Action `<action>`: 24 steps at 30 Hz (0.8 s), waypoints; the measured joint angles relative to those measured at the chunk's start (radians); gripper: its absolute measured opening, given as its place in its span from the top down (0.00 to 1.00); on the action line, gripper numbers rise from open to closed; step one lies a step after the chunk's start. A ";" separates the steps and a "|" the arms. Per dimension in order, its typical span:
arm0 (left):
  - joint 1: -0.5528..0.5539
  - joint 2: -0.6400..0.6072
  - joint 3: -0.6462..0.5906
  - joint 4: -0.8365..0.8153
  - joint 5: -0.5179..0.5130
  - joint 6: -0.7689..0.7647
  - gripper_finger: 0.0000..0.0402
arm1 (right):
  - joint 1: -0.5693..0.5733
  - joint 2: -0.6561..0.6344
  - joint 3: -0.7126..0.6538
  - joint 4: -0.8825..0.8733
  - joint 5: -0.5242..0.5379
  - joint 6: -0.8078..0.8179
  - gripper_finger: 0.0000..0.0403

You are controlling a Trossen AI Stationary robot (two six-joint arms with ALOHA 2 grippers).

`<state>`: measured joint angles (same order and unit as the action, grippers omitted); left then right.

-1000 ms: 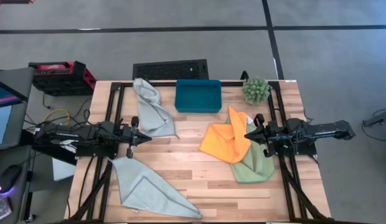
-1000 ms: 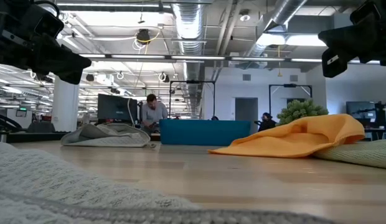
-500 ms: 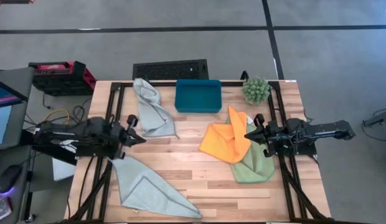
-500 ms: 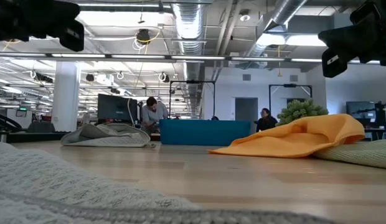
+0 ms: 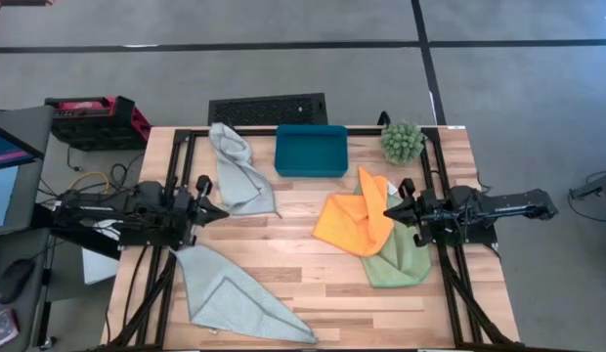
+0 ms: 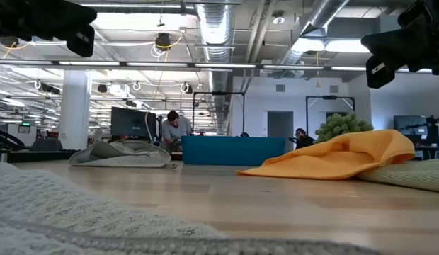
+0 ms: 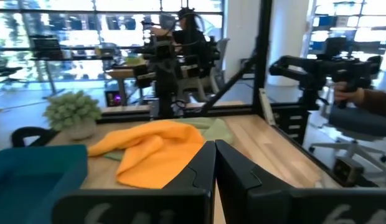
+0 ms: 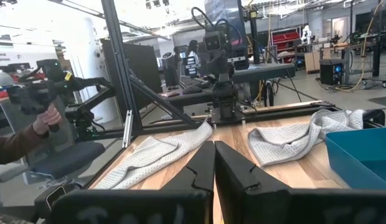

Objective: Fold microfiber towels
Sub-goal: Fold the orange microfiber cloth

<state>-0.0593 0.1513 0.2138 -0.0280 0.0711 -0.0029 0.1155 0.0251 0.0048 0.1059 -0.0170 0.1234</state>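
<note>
Left arm pulled back to the table's left edge, empty; no towel folded yet.

Left gripper [image 5: 210, 208] clenched on nothing, now hanging between the near grey-blue towel [image 5: 230, 291] and the far grey-blue towel [image 5: 237, 171], touching neither. Right gripper [image 5: 393, 210] unmoved, fingers closed with nothing in them, above the orange towel [image 5: 352, 223] where it overlaps the green towel [image 5: 401, 262]. All four still crumpled; teal tray [image 5: 311, 150] beyond.
</note>
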 joint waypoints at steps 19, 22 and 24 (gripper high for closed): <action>0.000 0.346 0.042 0.176 -0.158 0.026 1.00 | 0.000 0.052 0.241 -0.286 0.245 -0.013 0.99; 0.000 0.443 0.105 0.175 -0.166 0.051 1.00 | 0.000 0.118 0.323 -0.429 0.312 0.050 0.99; 0.000 0.508 0.152 0.174 -0.166 0.069 1.00 | 0.000 0.170 0.372 -0.502 0.353 0.098 0.99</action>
<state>-0.0593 0.6592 0.3659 0.1456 -0.0944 0.0662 0.1154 0.1955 0.3770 -0.3961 0.3358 0.2211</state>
